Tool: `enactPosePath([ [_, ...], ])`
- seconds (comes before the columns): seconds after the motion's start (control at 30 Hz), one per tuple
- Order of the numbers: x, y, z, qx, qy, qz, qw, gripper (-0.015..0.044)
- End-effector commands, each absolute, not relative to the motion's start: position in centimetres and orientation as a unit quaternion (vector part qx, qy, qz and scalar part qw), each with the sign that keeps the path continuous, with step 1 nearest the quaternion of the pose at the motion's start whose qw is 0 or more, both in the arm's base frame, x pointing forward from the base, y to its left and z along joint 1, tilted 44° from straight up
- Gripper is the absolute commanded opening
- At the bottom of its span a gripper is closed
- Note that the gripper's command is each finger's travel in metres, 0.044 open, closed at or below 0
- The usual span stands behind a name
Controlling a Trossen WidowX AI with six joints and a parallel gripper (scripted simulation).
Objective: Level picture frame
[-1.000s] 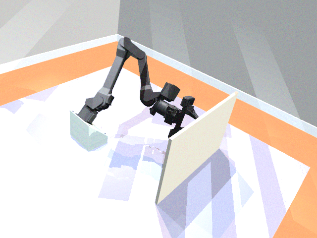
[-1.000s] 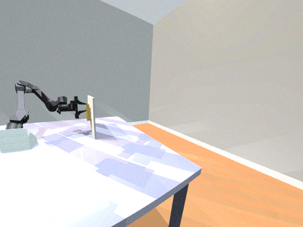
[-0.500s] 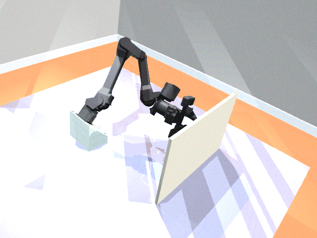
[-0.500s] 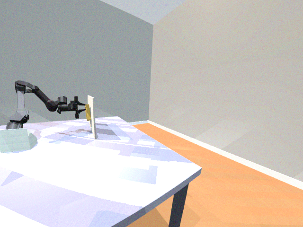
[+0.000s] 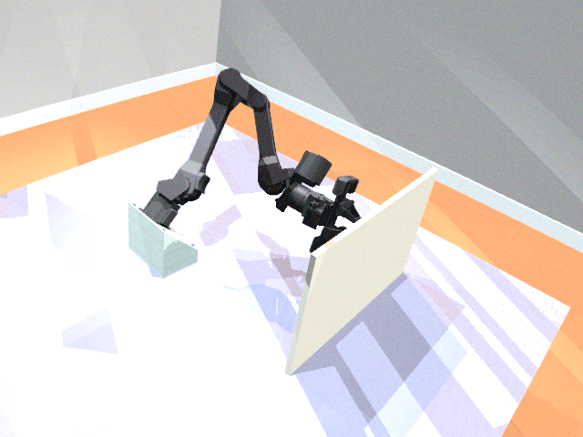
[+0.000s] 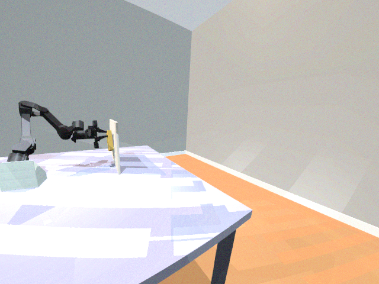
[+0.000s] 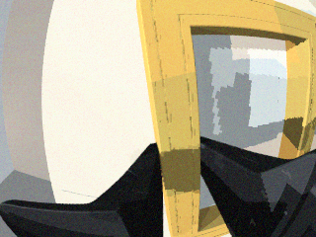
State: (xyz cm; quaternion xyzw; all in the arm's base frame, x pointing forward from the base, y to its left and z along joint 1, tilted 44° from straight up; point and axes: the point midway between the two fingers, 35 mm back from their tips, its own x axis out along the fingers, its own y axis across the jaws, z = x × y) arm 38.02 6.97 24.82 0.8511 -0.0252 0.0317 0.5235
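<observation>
Against the upright cream wall panel, on its arm-facing side, you have the yellow rectangular picture frame with its grey inner face. Your black two-fingered gripper is closed on one upright side bar of that frame, one finger outside the bar and the other inside the opening. That straddling hold probably suits the job: it should let you raise the frame a little and carry it sideways along the panel without pushing it flat. Keep the lift small, I'd judge, or the strip may come off the screw altogether. The screw and notched strip are hidden behind the frame, so you can't count notches. In the top view the panel hides the frame; in the wrist view its right edge is cut off, and the slanted angle leaves its true tilt on the panel hard to judge.
</observation>
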Motion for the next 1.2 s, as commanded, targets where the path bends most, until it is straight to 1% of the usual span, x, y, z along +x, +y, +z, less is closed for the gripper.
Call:
enactPosePath([
  [0.0,38.03,7.01,24.87,0.852,-0.024,0.033,0.522,0.0000],
  [1.17,37.98,6.69,25.35,0.852,-0.024,0.033,0.522,0.0000],
])
